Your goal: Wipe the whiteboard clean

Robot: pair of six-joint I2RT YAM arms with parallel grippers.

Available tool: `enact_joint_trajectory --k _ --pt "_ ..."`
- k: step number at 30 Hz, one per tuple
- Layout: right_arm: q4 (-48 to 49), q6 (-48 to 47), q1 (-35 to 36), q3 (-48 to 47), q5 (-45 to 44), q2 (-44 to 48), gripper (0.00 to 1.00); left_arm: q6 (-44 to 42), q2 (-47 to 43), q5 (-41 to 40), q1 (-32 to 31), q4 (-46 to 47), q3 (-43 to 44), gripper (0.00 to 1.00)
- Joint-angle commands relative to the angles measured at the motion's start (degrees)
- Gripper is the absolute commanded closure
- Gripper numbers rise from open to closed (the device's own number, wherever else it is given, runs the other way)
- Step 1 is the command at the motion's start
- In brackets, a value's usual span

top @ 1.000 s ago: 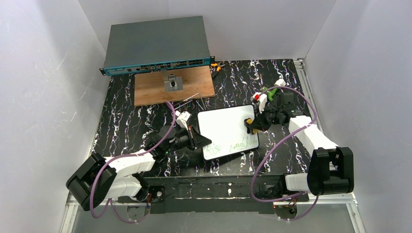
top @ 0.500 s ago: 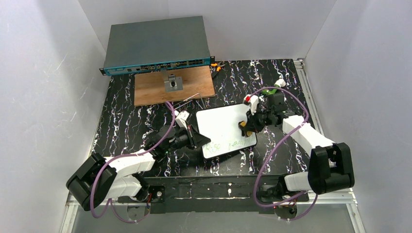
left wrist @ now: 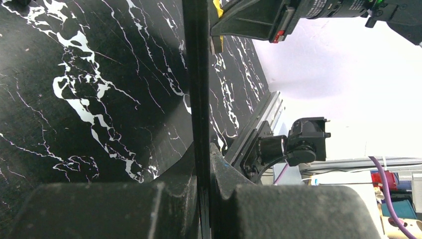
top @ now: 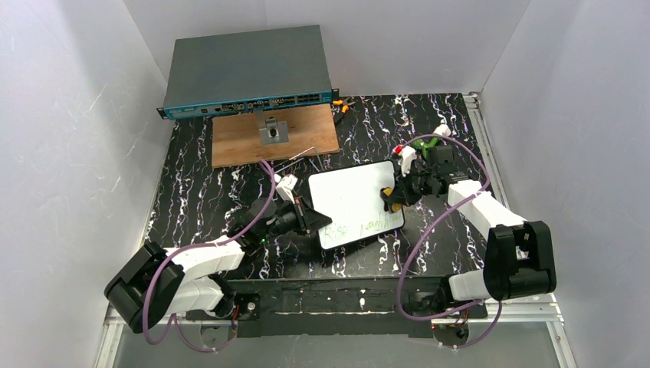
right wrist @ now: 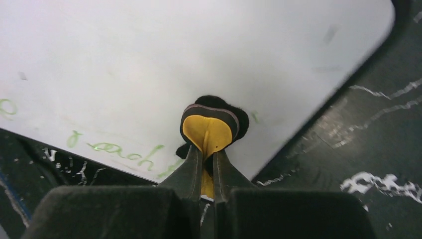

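The whiteboard (top: 351,198) is held up above mid-table, a white board with a black rim. Green handwriting (top: 360,227) runs along its near edge. My left gripper (top: 310,220) is shut on the board's left rim. In the left wrist view that rim shows as a thin dark edge (left wrist: 197,74) clamped between the fingers (left wrist: 203,159). My right gripper (top: 394,198) is shut on a yellow and black eraser (right wrist: 209,128). The eraser's black pad presses on the board's right part (right wrist: 174,59), just above the green marks (right wrist: 124,152).
A brown wooden panel (top: 238,142) with a metal bracket (top: 273,132) lies at the back, in front of a grey network switch (top: 245,69). Small orange tools (top: 343,103) sit beside it. White walls close in the black marbled table (top: 199,192).
The right gripper slid the eraser left over the board, then a little back to the right. The board shifted slightly left in the left gripper's hold.
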State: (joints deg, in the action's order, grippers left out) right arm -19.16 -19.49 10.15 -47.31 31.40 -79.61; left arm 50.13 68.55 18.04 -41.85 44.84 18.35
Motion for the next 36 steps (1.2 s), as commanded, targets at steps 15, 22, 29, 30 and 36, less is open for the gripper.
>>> enact_joint_trajectory --k 15,22,29,30,36 --pt "4.3 6.8 -1.5 -4.9 -12.2 -4.0 0.99 -1.6 -1.9 3.6 -0.4 6.8 1.1 1.0" --pt "-1.9 -1.9 -1.2 -0.4 0.8 0.6 0.99 -1.4 -1.5 3.5 -0.4 7.5 1.0 1.0" --pt "-7.6 -7.0 0.6 1.3 6.4 1.7 0.99 -1.3 -1.5 3.6 -0.4 8.0 0.8 1.0" --pt "-6.9 -6.7 0.6 1.3 6.1 2.1 0.99 -1.3 -1.4 3.6 -0.4 8.0 0.8 1.0" --pt "-0.6 0.1 0.4 -5.6 -0.7 0.6 0.99 -1.1 -0.9 4.4 -0.4 8.3 1.2 1.0"
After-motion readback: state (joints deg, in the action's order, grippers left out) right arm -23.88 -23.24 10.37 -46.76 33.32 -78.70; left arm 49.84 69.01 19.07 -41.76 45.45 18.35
